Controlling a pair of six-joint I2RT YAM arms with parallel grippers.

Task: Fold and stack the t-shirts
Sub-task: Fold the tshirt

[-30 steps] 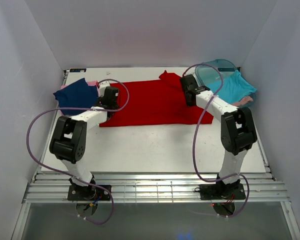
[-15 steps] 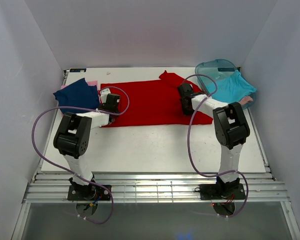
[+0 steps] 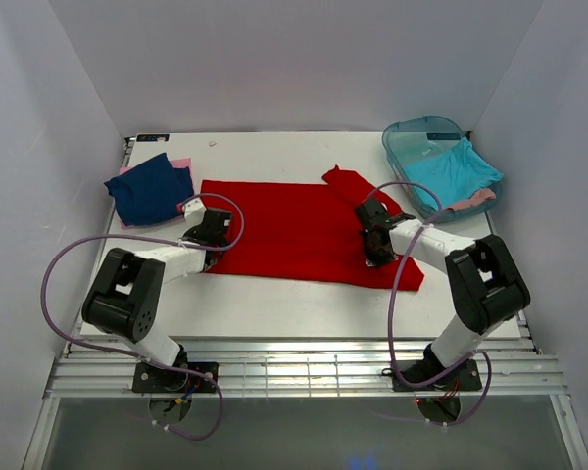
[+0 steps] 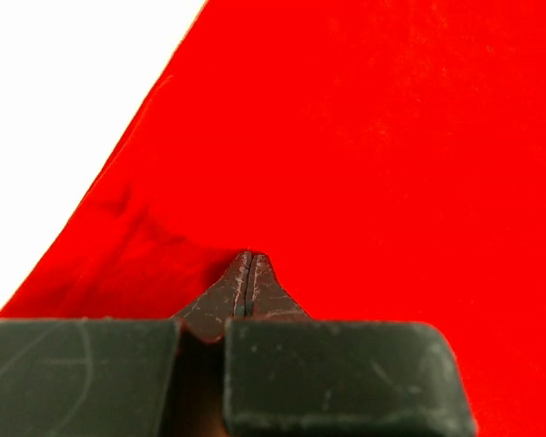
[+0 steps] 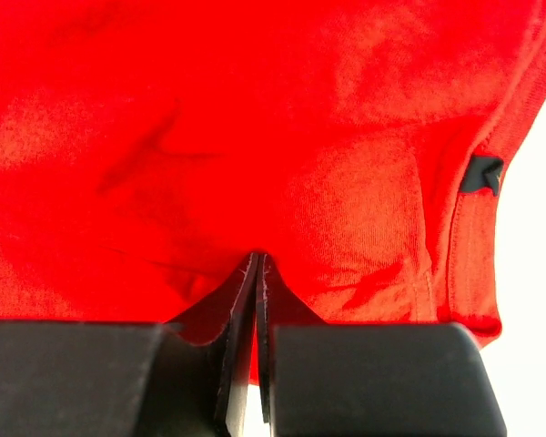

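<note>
Nearest the bases, both arms have folded back toward the near edge compared with a second ago, their elbows sitting lower and farther out. The red t-shirt (image 3: 294,230) has come with them. It now lies spread across the middle of the tabletop (image 3: 294,308), where earlier its far edge reached close to the back. Its near hem has slid well forward, and a strip of bare white surface shows behind it.

The left pincer (image 3: 212,231) sits at the shirt's left edge. In its wrist view the left pincer (image 4: 247,262) has its tips pressed fully together, with a small pucker of red cloth drawn up at them, so it is nipping the fabric. White tabletop shows just to the left of that spot.

The right pincer (image 3: 375,243) rests on the shirt's right part, near its near-right corner. In its own view the right pincer (image 5: 257,264) is likewise squeezed closed, with folds of red cloth gathered at the tips. A small black tag (image 5: 484,173) sits on a stitched edge to the right.

Farther back on the left, the navy t-shirt (image 3: 149,188) lies folded, apart from the left pincer, with a pink t-shirt (image 3: 182,163) peeking out beneath its far corner. At the far right, the teal tub (image 3: 412,132) holds the turquoise t-shirt (image 3: 453,168), and another pink one (image 3: 470,201) lies at its near rim.
</note>
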